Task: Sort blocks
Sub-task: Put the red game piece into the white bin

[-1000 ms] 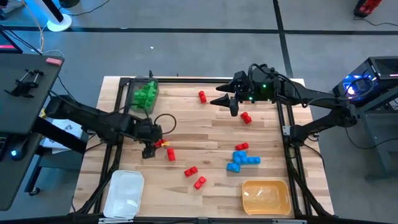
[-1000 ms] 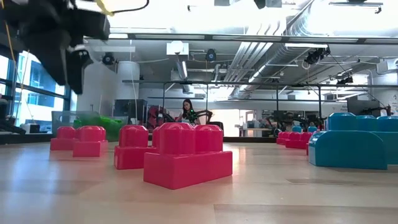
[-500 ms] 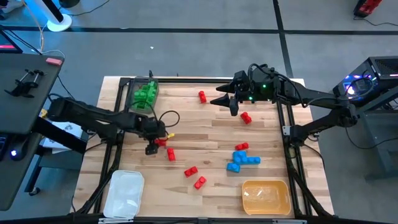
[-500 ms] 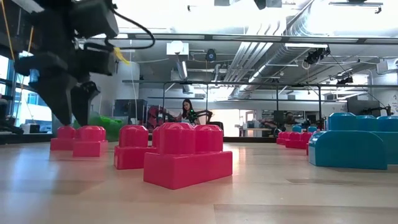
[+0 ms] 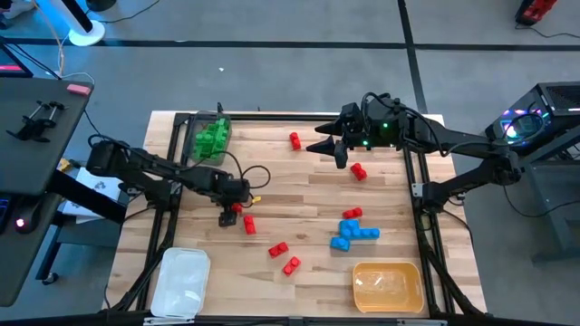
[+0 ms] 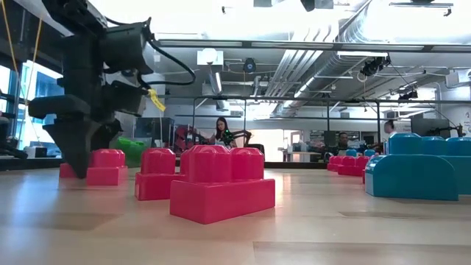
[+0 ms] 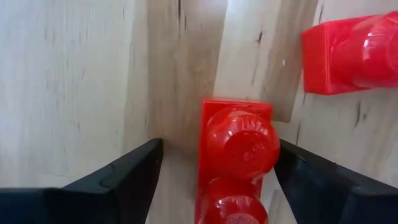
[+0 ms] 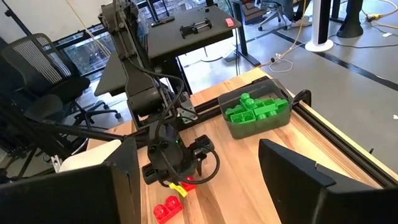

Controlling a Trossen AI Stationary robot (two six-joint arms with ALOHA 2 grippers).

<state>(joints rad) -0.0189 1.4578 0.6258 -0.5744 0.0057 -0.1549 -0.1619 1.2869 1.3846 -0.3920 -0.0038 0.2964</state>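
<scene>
My left gripper (image 5: 230,214) is low over the table's left middle, open. Its fingers stand on either side of a red block (image 7: 238,155) with two studs that lies flat on the wood. In the low view this gripper (image 6: 73,151) reaches down to the table at the leftmost red block (image 6: 107,166). A second red block (image 7: 348,53) lies just to the right of the first. My right gripper (image 5: 338,154) hovers open above the far middle of the table, near a red block (image 5: 357,170). Green blocks (image 5: 213,138) fill a grey tray. A blue cluster (image 5: 354,234) lies on the right.
More red blocks lie at the far side (image 5: 294,140), beside the blue cluster (image 5: 352,214) and near the middle front (image 5: 278,249), (image 5: 291,265). A white tray (image 5: 181,281) sits at the near left and a yellow tray (image 5: 388,285) at the near right. A black rail (image 5: 419,181) frames the table.
My left gripper has moved toward the table's right and come down to the table, ending with its open fingers around the red block. The blocks have stayed where they were.
</scene>
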